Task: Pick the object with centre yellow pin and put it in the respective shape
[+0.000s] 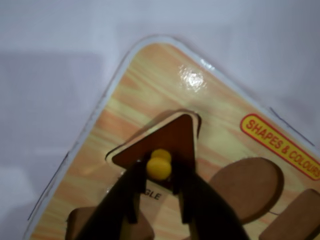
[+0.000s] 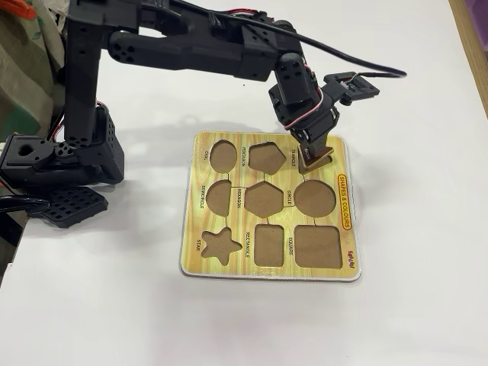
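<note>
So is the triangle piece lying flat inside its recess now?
Not yet. The triangle piece sits tilted over the triangle recess, one edge raised, with the gripper shut on its knob.

The puzzle board [image 1: 150, 95] looks like wood with a printed yellow grain and a glossy coat that throws a bright glare spot, while its recesses [image 2: 315, 197] show matt, fibrous brown. The triangle piece [image 1: 170, 137] has a smooth maroon face, a pale raw edge and a shiny yellow plastic knob [image 1: 159, 167]. The tool [image 1: 159, 207] is matt black plastic, above a smooth, matt white tabletop [image 2: 412, 229].
</note>
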Controlling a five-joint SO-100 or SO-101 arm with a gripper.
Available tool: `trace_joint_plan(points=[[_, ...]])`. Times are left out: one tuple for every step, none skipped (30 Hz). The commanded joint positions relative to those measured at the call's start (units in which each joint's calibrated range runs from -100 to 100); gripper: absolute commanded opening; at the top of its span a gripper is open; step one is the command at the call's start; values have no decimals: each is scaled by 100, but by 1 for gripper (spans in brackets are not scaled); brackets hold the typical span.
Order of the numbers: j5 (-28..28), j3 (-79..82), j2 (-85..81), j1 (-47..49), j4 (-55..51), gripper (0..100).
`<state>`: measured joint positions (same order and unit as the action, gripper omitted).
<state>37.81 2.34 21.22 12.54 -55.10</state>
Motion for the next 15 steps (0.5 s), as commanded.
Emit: trace_joint_plan(points=[[17, -306, -38, 84, 73, 6], [17, -306, -38, 84, 73, 6], [11, -306, -38, 84, 73, 6], [6, -306, -38, 84, 73, 6], [1, -315, -38, 75, 73, 6], [-4, -315, -38, 75, 73, 6], [-4, -315, -38, 65, 73, 6], [-10, -315, -38, 55, 73, 6], [-10, -315, -38, 55, 73, 6], [-10, -315, -38, 45, 73, 6], [27, -315, -38, 36, 73, 6], [48, -306, -47, 16, 73, 6], [53, -306, -47, 6, 73, 6], [58, -315, -47, -4, 73, 7], [85, -315, -47, -13, 73, 8]])
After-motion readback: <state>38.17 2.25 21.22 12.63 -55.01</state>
